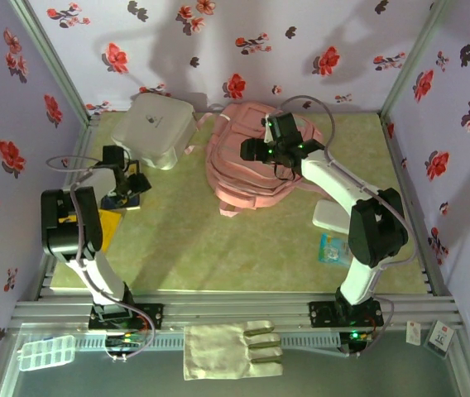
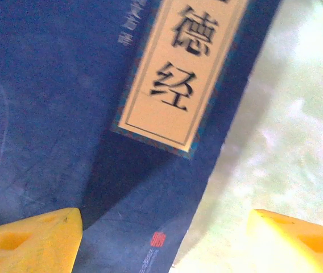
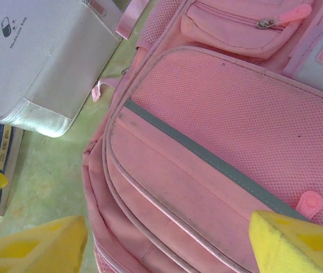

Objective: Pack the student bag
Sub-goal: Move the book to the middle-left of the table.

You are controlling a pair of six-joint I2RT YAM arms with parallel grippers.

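Straight to the student bag (image 1: 245, 178): pink, lies flat on the green desk (image 1: 218, 248), upper centre of the overhead frame, with zipped front pockets up. Just left of it, a white box (image 1: 154, 126), right beside a pink strap.

Now the right claw (image 1: 278, 151). Hangs over the upper part of the bag, reaching in from the lower right. On the right wrist camera, shows yellow fingers (image 3: 36, 247) set wide apart at the bottom corners, gripping nothing, with the bag's mesh front panel and a zipped pocket above them. Looks just off the fabric, though hard to call from this angle.

Over to the left claw (image 1: 131, 186), middle left of the overhead frame. Sits low over a blue book (image 1: 124, 199), just below the white box. Close in on the left wrist camera: spread open too, clamped on nothing, with the left finger over the book's cover, below its tan title label (image 2: 178, 74), and the right finger over bare desk.

Lower right on the desk, beside the right arm, a white slab (image 1: 331, 217) and a small pale-blue packet (image 1: 334, 248).
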